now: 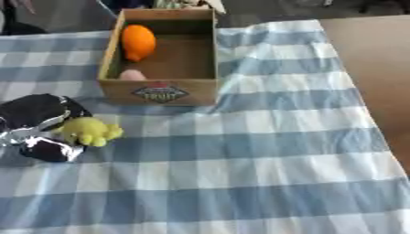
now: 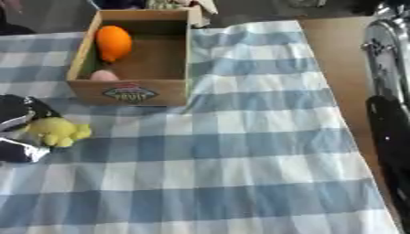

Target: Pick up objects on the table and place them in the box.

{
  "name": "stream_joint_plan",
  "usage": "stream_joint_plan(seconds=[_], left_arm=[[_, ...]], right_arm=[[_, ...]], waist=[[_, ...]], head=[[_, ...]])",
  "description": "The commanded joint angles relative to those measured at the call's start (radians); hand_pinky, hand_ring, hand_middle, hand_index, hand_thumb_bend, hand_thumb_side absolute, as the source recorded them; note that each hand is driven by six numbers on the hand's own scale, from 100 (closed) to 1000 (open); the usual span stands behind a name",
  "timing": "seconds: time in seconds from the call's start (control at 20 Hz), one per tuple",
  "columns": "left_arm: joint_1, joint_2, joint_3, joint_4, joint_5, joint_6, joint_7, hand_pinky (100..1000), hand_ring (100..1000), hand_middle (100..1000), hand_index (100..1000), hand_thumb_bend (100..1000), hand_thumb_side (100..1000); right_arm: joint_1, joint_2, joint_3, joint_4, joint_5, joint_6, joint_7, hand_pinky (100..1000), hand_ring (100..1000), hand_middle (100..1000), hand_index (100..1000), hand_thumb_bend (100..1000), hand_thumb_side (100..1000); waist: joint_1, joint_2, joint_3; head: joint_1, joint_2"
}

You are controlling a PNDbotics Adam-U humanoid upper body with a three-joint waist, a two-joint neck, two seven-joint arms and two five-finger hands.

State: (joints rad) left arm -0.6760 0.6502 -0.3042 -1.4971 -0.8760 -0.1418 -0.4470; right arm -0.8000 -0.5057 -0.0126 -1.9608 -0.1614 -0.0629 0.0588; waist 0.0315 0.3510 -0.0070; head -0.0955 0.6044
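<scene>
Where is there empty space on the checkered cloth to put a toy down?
The checkered cloth lies bare in front of the cardboard box and out to the right edge. It is crowded at the left, where the left hand holds the yellow toy. Inside the box, the orange object fills the left side.

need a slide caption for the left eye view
Left robot hand closes on a yellow toy before a cardboard box holding an orange object.

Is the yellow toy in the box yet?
No. The yellow toy is out on the cloth, in the left hand, short of the box.
</scene>
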Motion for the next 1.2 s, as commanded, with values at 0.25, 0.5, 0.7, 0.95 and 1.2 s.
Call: stream_joint_plan(seconds=[0.25, 0.5, 0.7, 0.95, 1.2], left_arm=[[-0.014, 0.019, 0.032, -0.096, 0.055, 0.056, 0.081, 335, 526, 478, 634, 100, 244], [-0.020, 0.038, 0.053, -0.202, 0.079, 0.100, 0.024, 329, 524, 481, 635, 100, 245], [-0.040, 0.042, 0.080, -0.288, 0.088, 0.150, -0.009, 313, 512, 470, 629, 100, 250], [-0.140, 0.007, 0.095, -0.332, 0.096, 0.193, -0.010, 307, 508, 466, 629, 100, 261], [-0.281, -0.073, 0.075, -0.216, 0.024, 0.192, 0.003, 315, 515, 467, 632, 100, 261]], right_arm=[[-0.009, -0.015, -0.014, -0.003, 0.005, 0.001, 0.003, 908, 804, 664, 855, 100, 566], [-0.008, -0.014, -0.015, -0.003, 0.005, 0.003, 0.001, 909, 804, 663, 855, 100, 566], [-0.008, -0.016, -0.016, -0.003, 0.004, 0.004, -0.002, 908, 804, 663, 855, 100, 565], [-0.012, -0.015, -0.014, -0.004, 0.001, 0.005, -0.006, 907, 804, 662, 854, 100, 564], [-0.023, -0.009, -0.003, -0.004, -0.003, 0.002, 0.004, 906, 804, 662, 854, 100, 563]], waist=[[0.000, -0.023, -0.001], [0.001, -0.025, 0.001], [0.001, -0.026, 0.003], [0.002, -0.027, 0.007], [0.006, -0.025, -0.006]], head=[[-0.003, -0.012], [-0.005, -0.010], [-0.007, -0.007], [-0.008, -0.001], [0.005, 0.001]])
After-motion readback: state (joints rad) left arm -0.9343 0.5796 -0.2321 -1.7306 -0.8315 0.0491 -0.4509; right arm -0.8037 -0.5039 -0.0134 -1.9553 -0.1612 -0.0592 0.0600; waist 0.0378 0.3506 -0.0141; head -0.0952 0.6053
